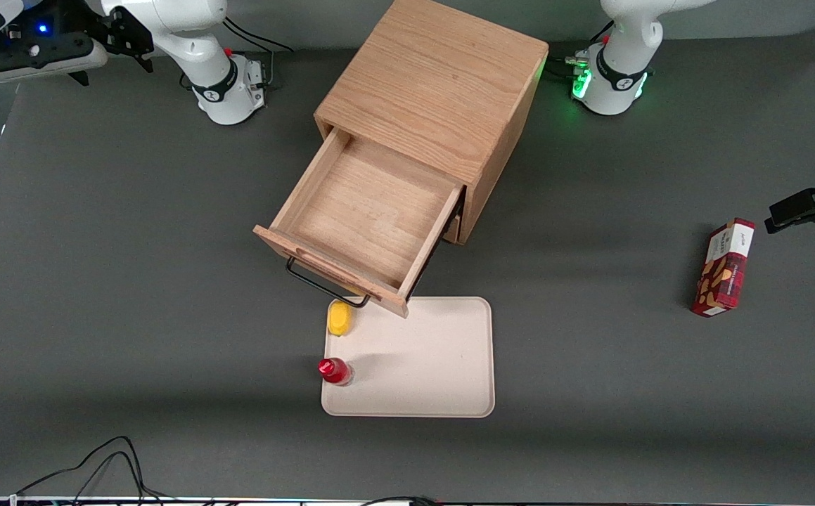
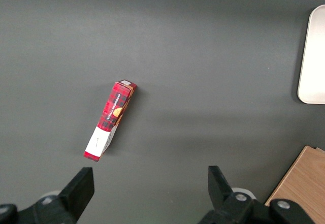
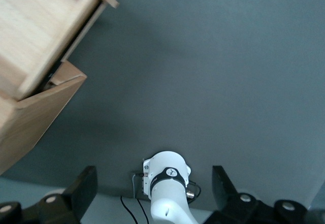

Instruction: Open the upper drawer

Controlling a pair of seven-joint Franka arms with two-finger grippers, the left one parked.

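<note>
Oak upper drawer (image 1: 365, 218) pulled out; gripper (image 3: 152, 188) open, well apart.

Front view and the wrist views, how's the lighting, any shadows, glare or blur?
Front view: even overhead light, soft shadows beside the cabinet and under the open upper drawer, a green glow at one arm base, no glare. Right wrist view: the open gripper, raised high, is a dark silhouette; drawer wood looks slightly soft. Left wrist view: the red box is sharp.

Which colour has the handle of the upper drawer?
Black, on the upper drawer; handle shows best in front view.
</note>
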